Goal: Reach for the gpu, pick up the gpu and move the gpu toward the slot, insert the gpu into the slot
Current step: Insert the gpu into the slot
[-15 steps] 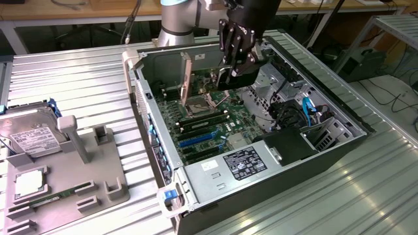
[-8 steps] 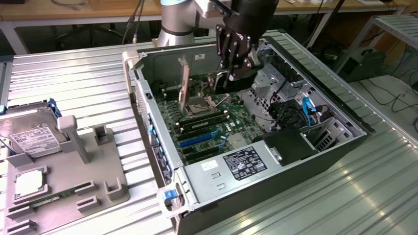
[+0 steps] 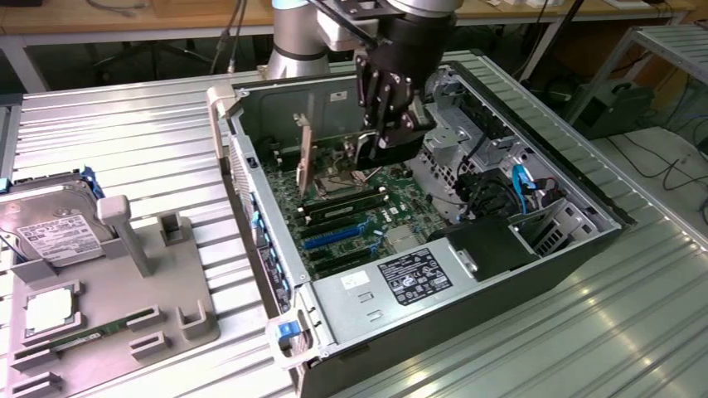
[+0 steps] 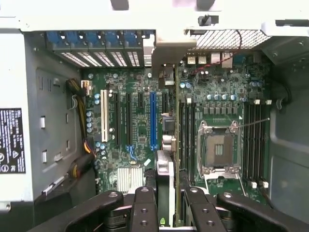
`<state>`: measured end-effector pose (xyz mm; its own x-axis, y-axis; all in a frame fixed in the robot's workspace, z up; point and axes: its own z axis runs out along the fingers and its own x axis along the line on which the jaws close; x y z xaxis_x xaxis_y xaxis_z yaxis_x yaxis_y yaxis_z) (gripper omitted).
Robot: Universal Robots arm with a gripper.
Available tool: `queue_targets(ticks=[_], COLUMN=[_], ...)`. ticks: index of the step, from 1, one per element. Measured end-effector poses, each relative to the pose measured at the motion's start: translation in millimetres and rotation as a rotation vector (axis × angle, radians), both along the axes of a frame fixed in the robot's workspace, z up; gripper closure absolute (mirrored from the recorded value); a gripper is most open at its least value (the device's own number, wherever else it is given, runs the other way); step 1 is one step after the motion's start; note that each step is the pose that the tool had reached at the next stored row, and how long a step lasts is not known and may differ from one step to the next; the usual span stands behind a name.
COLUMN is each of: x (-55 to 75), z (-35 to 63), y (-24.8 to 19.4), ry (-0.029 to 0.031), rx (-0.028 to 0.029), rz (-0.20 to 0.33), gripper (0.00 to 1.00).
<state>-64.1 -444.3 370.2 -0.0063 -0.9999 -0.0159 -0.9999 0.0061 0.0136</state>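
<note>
Evidently the pincer (image 4: 169,200) was clenched on the gpu (image 4: 164,166), lifted and held edge-on above and just beside the slot (image 4: 153,121), with insertion not yet done.

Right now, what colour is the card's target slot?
Bright blue slot, best seen in the wrist view.

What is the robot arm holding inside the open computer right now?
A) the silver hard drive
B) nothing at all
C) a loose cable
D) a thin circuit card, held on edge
D: in the wrist view the jaws are closed on a thin card, seen edge-on above the green board; the hard drive sits apart on a grey stand.
</note>
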Motion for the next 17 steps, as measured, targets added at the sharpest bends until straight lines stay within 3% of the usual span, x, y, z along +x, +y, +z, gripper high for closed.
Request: queue_targets(ticks=[17], x=[-10.3], z=[-32.3], y=[0.8], ry=[0.0000], rx=[0.0000], rz=[0.000], gripper=[0.73])
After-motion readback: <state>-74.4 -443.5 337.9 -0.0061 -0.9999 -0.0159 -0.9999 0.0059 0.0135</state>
